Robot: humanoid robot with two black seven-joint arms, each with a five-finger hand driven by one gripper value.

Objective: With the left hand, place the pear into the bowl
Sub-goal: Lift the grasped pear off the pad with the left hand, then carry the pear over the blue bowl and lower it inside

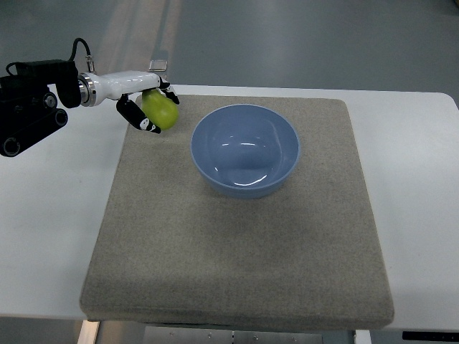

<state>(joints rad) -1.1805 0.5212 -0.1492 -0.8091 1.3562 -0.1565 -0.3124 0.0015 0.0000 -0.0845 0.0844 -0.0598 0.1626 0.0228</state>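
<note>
The grey mat [237, 236] spreads across the table [416, 186], with the blue bowl [244, 149] on it. Just left of the bowl, the left hand [147, 107] wraps the green pear [161, 110]. It looks firm, smooth, rounded; best gripped around its belly.

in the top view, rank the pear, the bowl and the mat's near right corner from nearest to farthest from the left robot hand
1. The pear: held in the left robot hand, at the mat's far left corner.
2. The bowl: just right of that hand, on the far middle of the mat, empty.
3. The mat's near right corner: diagonally across, by the table's front edge.
</note>
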